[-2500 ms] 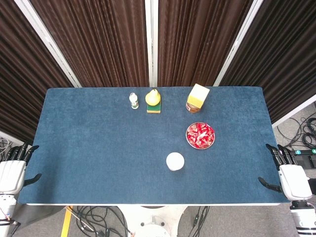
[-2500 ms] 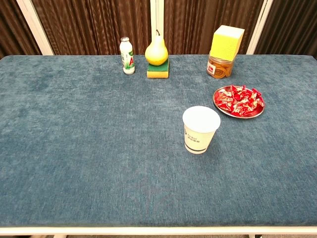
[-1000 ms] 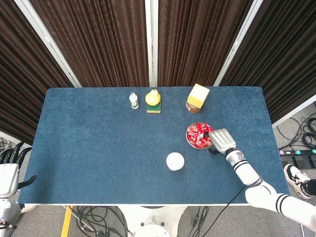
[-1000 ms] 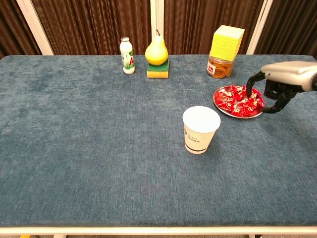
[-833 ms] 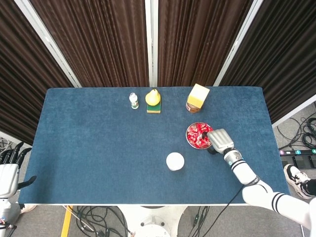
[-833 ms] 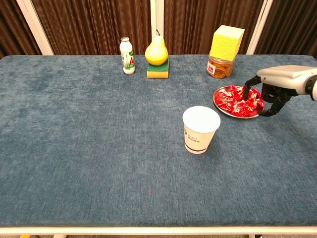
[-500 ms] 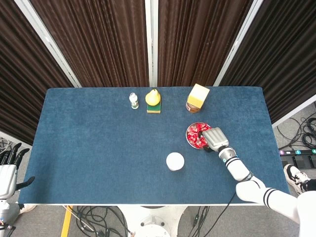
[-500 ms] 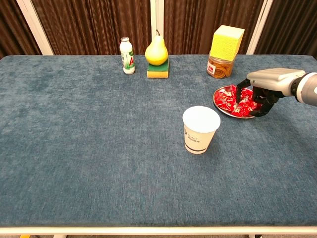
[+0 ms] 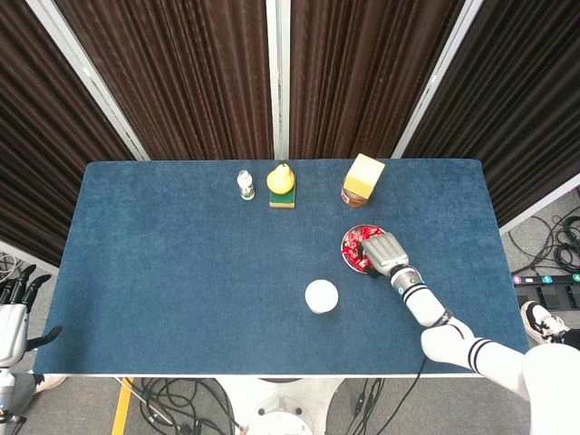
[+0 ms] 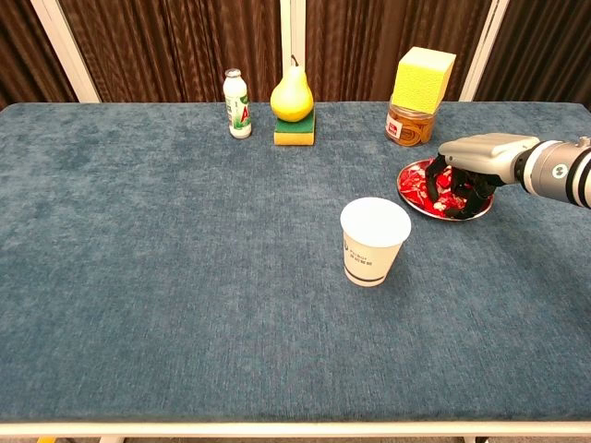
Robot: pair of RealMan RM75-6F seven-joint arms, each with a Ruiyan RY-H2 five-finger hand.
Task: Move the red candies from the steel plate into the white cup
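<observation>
On the steel plate (image 10: 412,199) at about 3 o'clock on the table (image 9: 163,263), the red candies (image 10: 427,187) lay heaped, with the right hand (image 10: 474,162) over them, its dark fingers (image 10: 464,192) curled down into the pile; whether they pinched a candy could not be told. At 7 o'clock from the plate, apart from it, stood the white cup (image 10: 374,241). Off the table's 8 o'clock corner, the left hand (image 9: 11,319) hung with fingers spread, holding nothing.
</observation>
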